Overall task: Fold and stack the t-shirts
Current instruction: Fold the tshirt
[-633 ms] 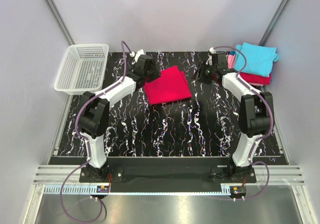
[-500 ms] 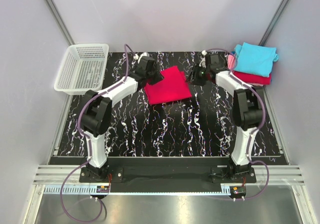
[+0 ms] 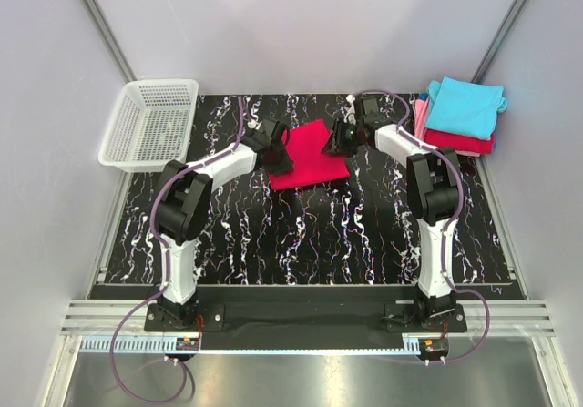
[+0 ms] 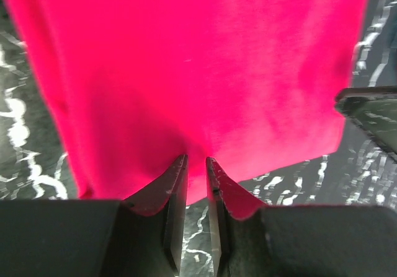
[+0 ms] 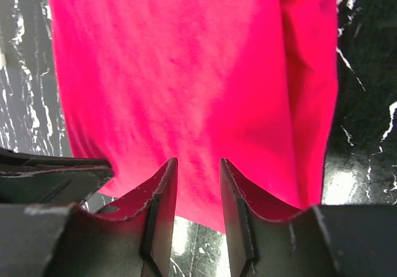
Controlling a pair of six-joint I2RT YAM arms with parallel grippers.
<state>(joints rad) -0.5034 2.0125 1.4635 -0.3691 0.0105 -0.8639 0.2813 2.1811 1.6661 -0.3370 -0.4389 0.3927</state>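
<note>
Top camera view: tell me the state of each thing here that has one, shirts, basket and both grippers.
crimson shirt, folded flat, lying under the grippers.
red shirt, folded, at the far right.
pink shirt, folded, stacked with the red shirt.
turquoise shirt, folded, on top of both.
basket, upright, no shirt in it.
left gripper, shut just above the crimson shirt.
right gripper, open, above the same shirt.
</note>
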